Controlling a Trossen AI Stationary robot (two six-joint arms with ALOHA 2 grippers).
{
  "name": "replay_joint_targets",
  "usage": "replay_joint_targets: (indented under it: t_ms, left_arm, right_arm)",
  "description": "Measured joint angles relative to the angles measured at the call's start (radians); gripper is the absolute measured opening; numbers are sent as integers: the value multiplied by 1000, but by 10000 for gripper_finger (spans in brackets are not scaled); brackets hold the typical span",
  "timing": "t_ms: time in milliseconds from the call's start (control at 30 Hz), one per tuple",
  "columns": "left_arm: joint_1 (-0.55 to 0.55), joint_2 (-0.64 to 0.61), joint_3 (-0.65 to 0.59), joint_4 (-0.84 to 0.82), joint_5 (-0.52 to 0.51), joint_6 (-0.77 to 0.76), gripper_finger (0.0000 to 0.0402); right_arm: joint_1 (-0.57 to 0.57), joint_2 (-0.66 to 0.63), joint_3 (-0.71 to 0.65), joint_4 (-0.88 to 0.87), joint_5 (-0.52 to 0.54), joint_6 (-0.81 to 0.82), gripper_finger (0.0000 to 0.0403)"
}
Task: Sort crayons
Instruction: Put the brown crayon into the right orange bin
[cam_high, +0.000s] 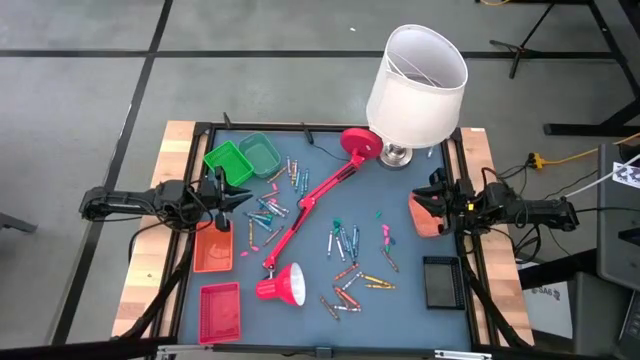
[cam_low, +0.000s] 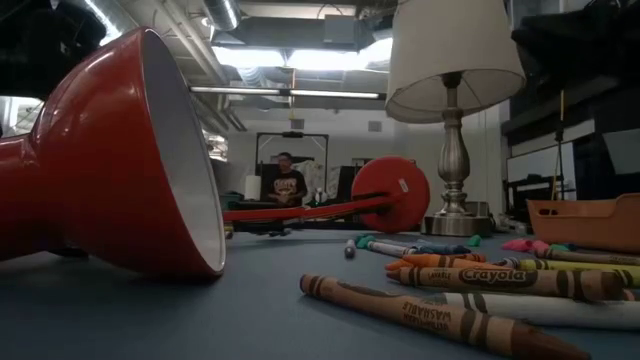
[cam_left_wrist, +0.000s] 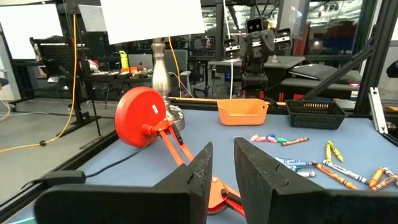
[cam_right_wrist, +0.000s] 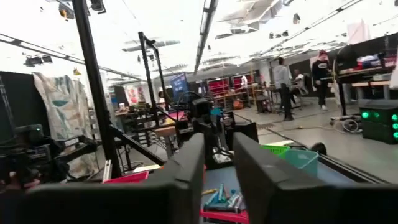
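Note:
Several crayons lie loose on the blue-grey mat: a group (cam_high: 275, 203) near the left, another (cam_high: 345, 242) in the middle, and more (cam_high: 358, 287) toward the near edge. The low view shows the near ones (cam_low: 480, 282) lying flat. My left gripper (cam_high: 245, 196) hovers level at the mat's left side, and its fingers (cam_left_wrist: 222, 168) stand slightly apart with nothing between them. My right gripper (cam_high: 420, 198) hovers at the right side over an orange tray (cam_high: 424, 222). Its fingers (cam_right_wrist: 219, 168) are also apart, with nothing between them.
A red desk lamp lies across the mat, base (cam_high: 360, 143) far, shade (cam_high: 283, 286) near. A white-shaded lamp (cam_high: 415, 85) stands at the far right. Two green trays (cam_high: 240, 158) sit far left, orange (cam_high: 212, 250) and red (cam_high: 220, 310) trays near left, a black tray (cam_high: 442, 281) near right.

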Motion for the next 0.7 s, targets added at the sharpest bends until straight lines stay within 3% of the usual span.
replay_joint_targets:
  t_ms: [233, 500, 700]
  left_arm:
    - [0, 0, 0, 36, 0, 0, 53]
    - [0, 0, 0, 40, 0, 0, 53]
    - [0, 0, 0, 40, 0, 0, 53]
  right_arm:
    - [0, 156, 86, 2, -60, -12, 155]
    - [0, 413, 217, -14, -178, -63, 152]
    - [40, 577, 392, -177, -229, -63, 152]
